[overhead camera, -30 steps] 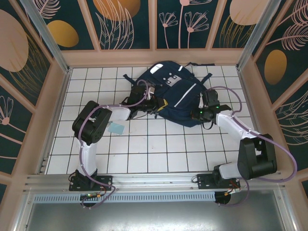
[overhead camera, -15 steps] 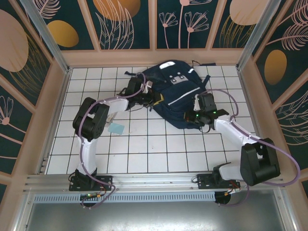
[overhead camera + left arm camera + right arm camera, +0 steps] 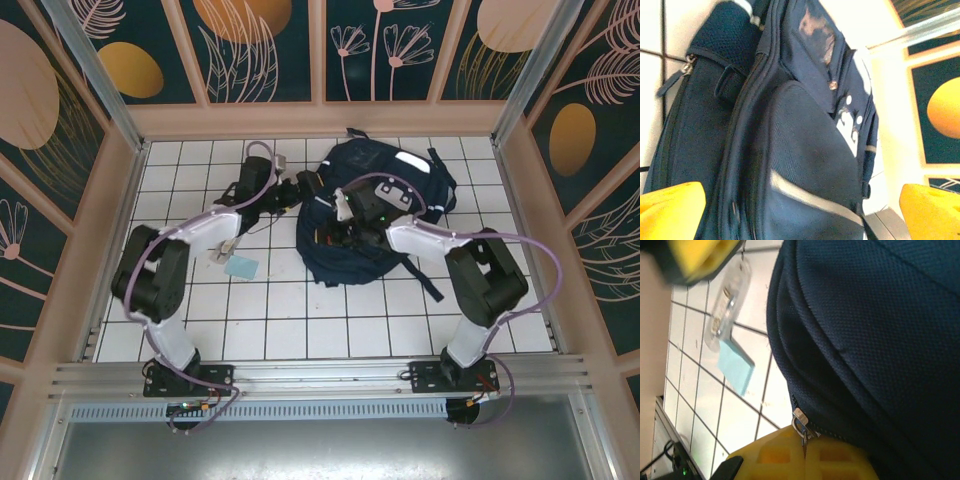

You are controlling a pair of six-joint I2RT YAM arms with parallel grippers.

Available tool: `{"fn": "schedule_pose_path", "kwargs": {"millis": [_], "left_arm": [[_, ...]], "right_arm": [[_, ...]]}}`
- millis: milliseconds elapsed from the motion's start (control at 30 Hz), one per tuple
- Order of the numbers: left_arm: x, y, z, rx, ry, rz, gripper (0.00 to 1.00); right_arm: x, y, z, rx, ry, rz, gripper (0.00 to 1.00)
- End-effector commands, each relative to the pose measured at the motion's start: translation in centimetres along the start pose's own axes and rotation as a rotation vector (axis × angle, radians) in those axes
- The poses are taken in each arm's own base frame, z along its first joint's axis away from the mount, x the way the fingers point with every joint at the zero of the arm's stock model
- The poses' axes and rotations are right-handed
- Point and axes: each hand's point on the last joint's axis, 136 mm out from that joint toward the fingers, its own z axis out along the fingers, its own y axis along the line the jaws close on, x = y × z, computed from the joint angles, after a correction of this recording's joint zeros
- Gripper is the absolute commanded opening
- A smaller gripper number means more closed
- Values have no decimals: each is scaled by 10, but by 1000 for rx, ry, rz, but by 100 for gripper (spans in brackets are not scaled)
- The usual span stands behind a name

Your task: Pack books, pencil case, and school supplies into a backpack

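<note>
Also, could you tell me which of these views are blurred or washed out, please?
Left wrist: the backpack is smeared soft, and the table beside it is blown out white. Right wrist: the fabric weave and zipper pull are crisp, the translucent strip soft. Top: evenly lit, sharp.

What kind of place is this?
Probably a robot test booth: a left arm and right arm bolted to a metal rail, a white gridded table, painted walls all around.
</note>
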Motion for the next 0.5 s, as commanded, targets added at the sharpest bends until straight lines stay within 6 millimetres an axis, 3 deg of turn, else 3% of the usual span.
{"fn": "schedule_pose_path", "kwargs": {"millis": [0, 67, 167, 400, 467], "left_arm": [[-15, 0, -29, -60, -92, 66, 97], [-11, 2, -40, -62, -106, 62, 93], [-1, 8, -41, -66, -79, 33, 87], [17, 21, -9, 17, -10, -152, 80], [31, 39, 3, 20, 23, -228, 78]], "right_arm": [[-29, 32, 1, -90, -49, -107, 0], [-32, 36, 4, -105, -52, -114, 0], [-32, 42, 4, -139, -56, -116, 0], [-23, 70, -14, -261, -47, -175, 0], [-19, 76, -21, -283, -47, -188, 0]]}}
